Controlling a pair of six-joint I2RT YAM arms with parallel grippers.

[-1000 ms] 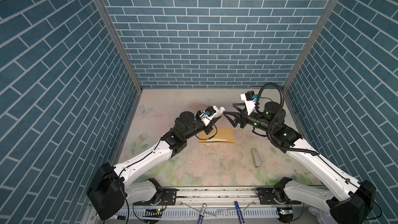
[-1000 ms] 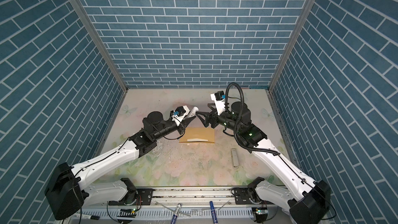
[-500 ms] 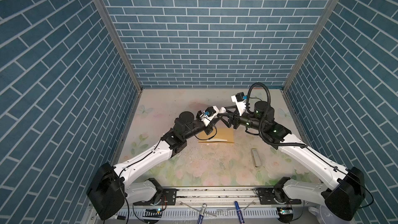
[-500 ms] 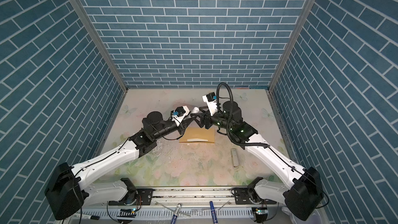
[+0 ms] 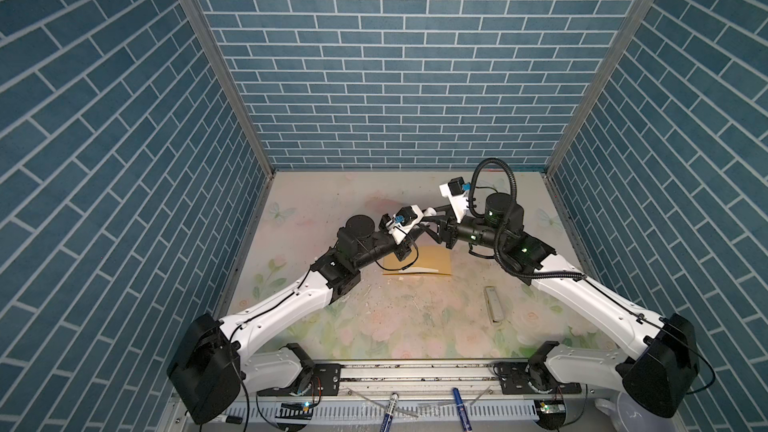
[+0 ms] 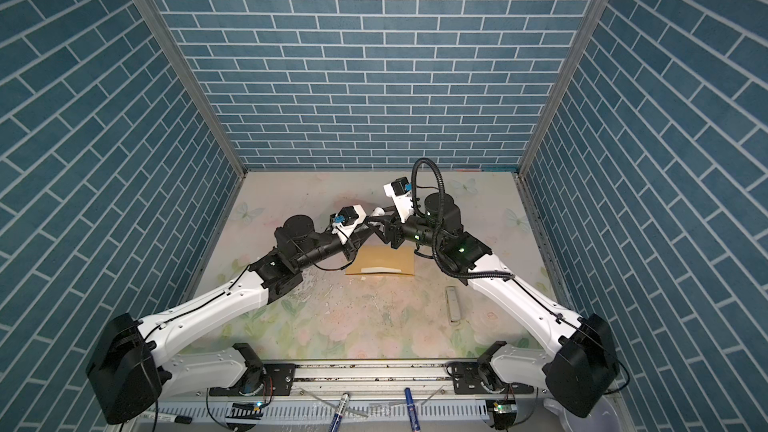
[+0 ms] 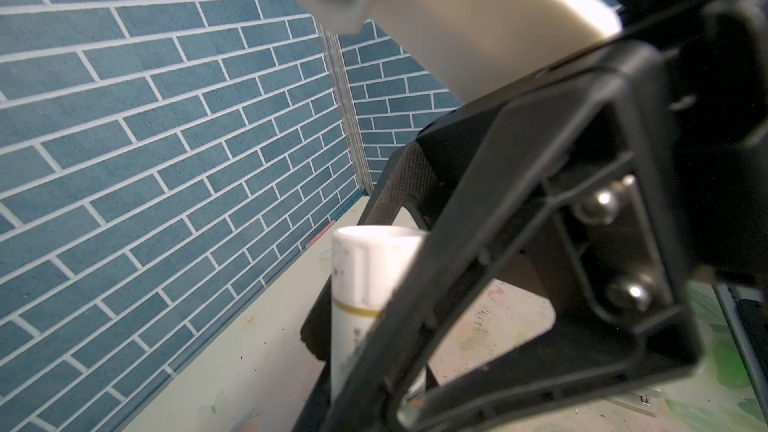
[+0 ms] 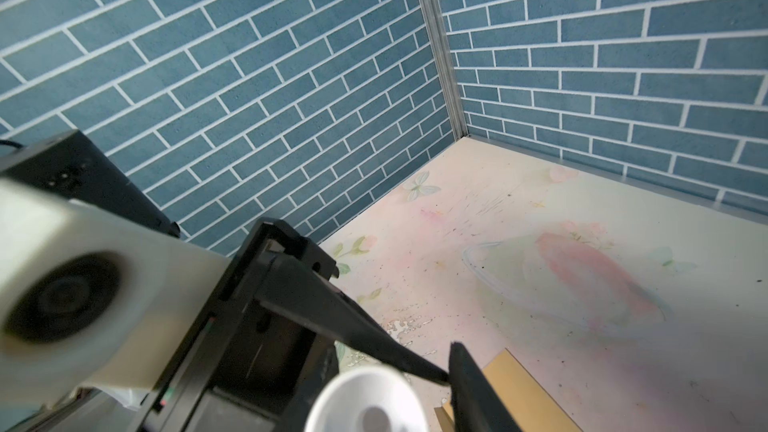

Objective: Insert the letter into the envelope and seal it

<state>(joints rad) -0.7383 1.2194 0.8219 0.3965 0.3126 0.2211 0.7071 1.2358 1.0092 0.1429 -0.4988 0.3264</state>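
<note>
The mustard envelope [image 5: 432, 261] [image 6: 386, 261] lies flat mid-table, a pale strip along its near edge; a corner of it shows in the right wrist view [image 8: 528, 392]. The letter is out of view. Above the envelope's far edge my left gripper [image 5: 417, 226] [image 7: 374, 405] is shut on a white tube [image 5: 430, 212] [image 6: 376, 211] [image 7: 365, 284] that sticks out past its fingers. My right gripper [image 5: 432, 224] [image 6: 380, 224] [image 8: 395, 403] meets it from the right, jaws closed in on both sides of the tube's free end [image 8: 365, 405].
A flat grey bar [image 5: 494, 304] [image 6: 454, 304] lies on the flowered mat to the right of the envelope. White flakes [image 5: 370, 292] dot the mat in front of it. Two markers [image 5: 390, 407] [image 5: 459, 403] rest on the front rail. Blue brick walls close in three sides.
My right gripper has moved left to the left gripper and narrowed its jaws around the tube's end. The left arm and the envelope have stayed put.
</note>
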